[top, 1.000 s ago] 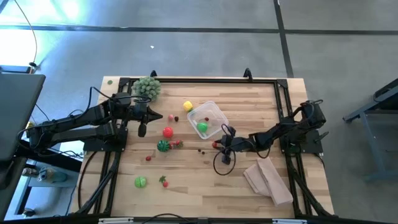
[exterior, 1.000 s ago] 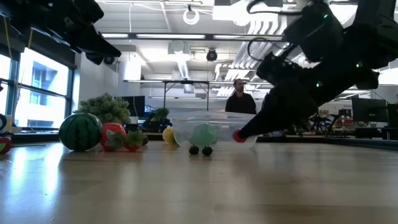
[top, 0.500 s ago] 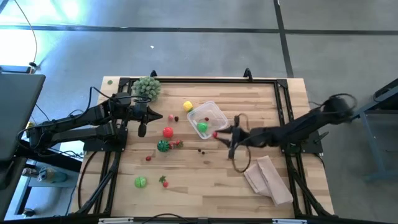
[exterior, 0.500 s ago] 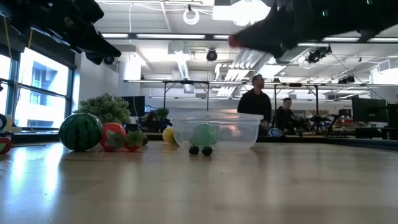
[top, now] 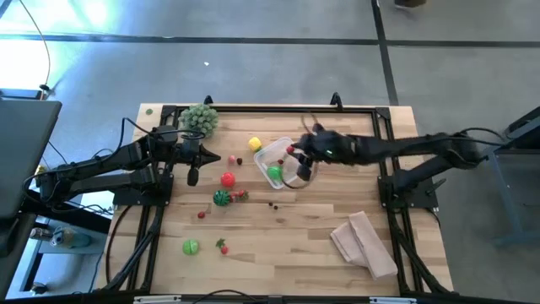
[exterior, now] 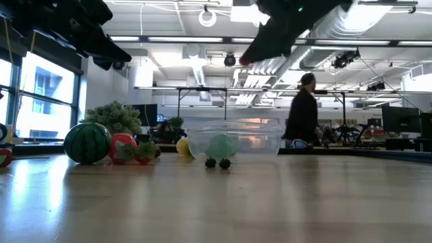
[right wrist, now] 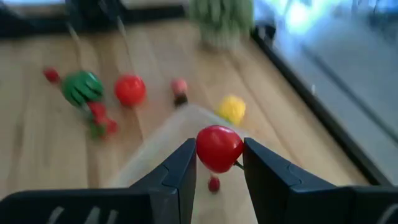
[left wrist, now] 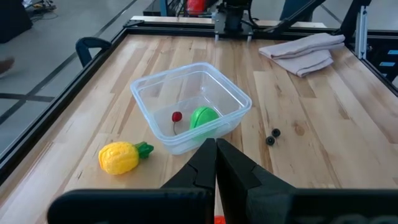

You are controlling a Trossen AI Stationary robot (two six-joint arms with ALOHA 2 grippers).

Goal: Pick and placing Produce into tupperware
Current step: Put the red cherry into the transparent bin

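Note:
My right gripper (top: 293,152) hangs high over the clear tupperware (top: 285,150), shut on a small red round fruit (right wrist: 218,148). The tupperware (left wrist: 144,88) stands on the table's middle, toward the far edge. Inside it lie a green fruit (left wrist: 204,116) and a tiny red cherry (left wrist: 176,116). A yellow fruit (top: 255,144) lies beside it. A red tomato (top: 227,179), a small watermelon (top: 221,198) and a green apple (top: 191,247) lie farther left. My left gripper (left wrist: 216,148) is shut and waits above the table's left part. My right gripper pinches the small red fruit (right wrist: 218,148) between its two fingers (right wrist: 184,167), one on each side of it. The fingers reach in from the table's right, slanting downward. The fruit is lifted clear, high above the tupperware (exterior: 233,138).
A pale-green spiky plant (top: 199,118) stands at the far-left corner. A tan folded cloth (top: 363,243) lies near the right near corner. Two dark berries (top: 273,203) lie on the wood near the tupperware. A person (exterior: 304,115) stands in the room behind.
My right gripper has risen from the table just near of the tupperware, carrying the red fruit up and toward the far edge until it hangs over the container. The person in the room behind has walked toward the right.

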